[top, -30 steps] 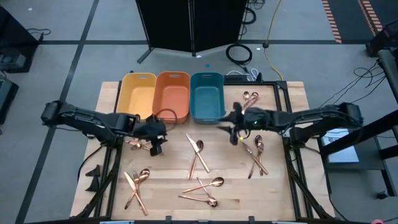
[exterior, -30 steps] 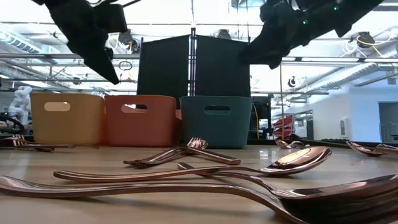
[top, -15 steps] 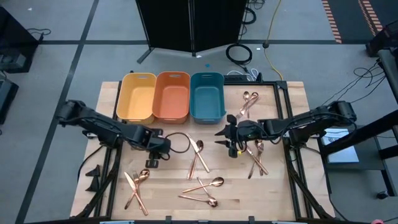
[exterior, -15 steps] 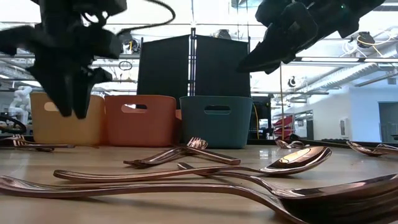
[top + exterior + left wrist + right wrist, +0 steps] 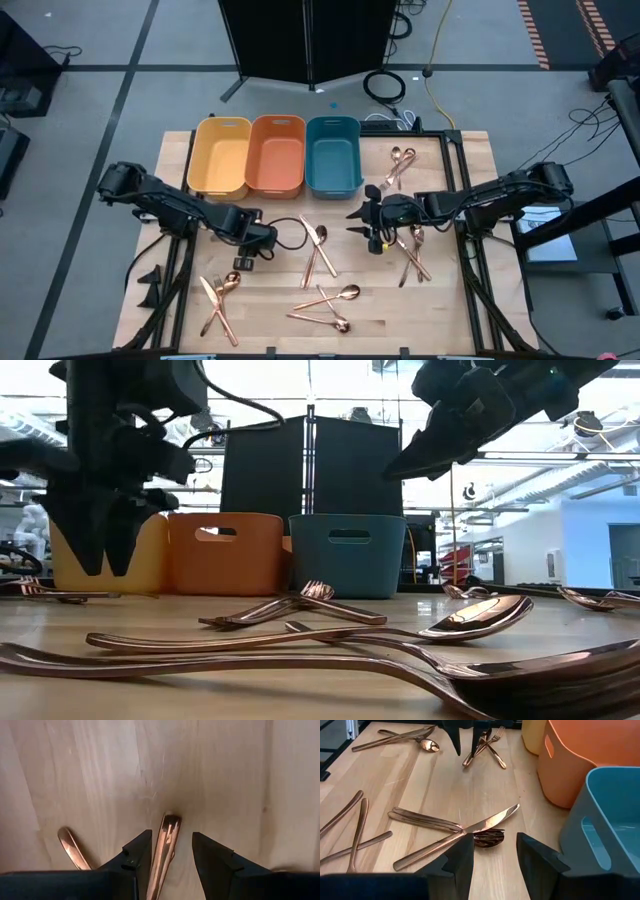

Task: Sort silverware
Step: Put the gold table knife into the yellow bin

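Note:
Copper silverware lies scattered on the wooden table in the high view: a knife-and-fork pile (image 5: 319,249), spoons and forks (image 5: 325,304), a pile (image 5: 219,299) by the near left corner, a pile (image 5: 411,252) on the right, and spoons (image 5: 401,161) beside the teal bin. My left gripper (image 5: 244,254) (image 5: 100,555) points down, open, just above the table. In its wrist view, its fingers stand on either side of one piece's slim handle (image 5: 167,845). My right gripper (image 5: 369,228) (image 5: 492,855) is open and raised, looking over the knife (image 5: 470,827) of the middle pile.
Yellow bin (image 5: 222,155), orange bin (image 5: 277,153) and teal bin (image 5: 333,152) stand in a row along the far edge. A second copper piece (image 5: 72,850) lies close beside my left fingers. The middle pile lies between the two grippers.
My left gripper has moved from near the bins toward the table's near edge and has come down to just above the silverware there. My right gripper has drawn back from the teal bin toward the near edge, then held still.

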`<state>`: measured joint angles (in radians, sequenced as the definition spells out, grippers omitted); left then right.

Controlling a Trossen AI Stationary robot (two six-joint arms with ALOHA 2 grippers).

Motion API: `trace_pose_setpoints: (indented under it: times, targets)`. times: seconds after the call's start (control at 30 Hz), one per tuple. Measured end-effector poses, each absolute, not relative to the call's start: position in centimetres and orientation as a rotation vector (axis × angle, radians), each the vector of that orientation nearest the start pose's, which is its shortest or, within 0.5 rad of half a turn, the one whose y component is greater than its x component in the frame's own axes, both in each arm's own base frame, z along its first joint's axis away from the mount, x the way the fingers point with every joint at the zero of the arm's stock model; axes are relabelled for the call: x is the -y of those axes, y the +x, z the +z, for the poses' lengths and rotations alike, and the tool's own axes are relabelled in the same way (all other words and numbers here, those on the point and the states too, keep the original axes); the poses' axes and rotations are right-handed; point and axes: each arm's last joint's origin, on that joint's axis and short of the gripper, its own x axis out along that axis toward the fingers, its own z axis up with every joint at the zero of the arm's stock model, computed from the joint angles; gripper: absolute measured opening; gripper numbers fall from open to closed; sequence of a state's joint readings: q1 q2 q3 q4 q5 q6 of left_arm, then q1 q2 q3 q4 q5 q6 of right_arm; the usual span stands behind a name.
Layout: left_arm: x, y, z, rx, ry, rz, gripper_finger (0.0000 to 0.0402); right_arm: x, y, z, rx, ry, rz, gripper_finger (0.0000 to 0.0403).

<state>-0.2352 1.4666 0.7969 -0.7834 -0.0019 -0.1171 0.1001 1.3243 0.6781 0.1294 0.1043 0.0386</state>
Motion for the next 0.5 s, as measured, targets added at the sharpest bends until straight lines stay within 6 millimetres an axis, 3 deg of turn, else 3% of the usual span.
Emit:
trace_pose_setpoints:
  times: [0.5]
  targets:
    - [5.2, 21.6, 13.8, -1.432, 0.072, -0.099, 0.0137, -2.4, 27.0, 21.2, -0.515, -0.025, -0.013, 0.0139]
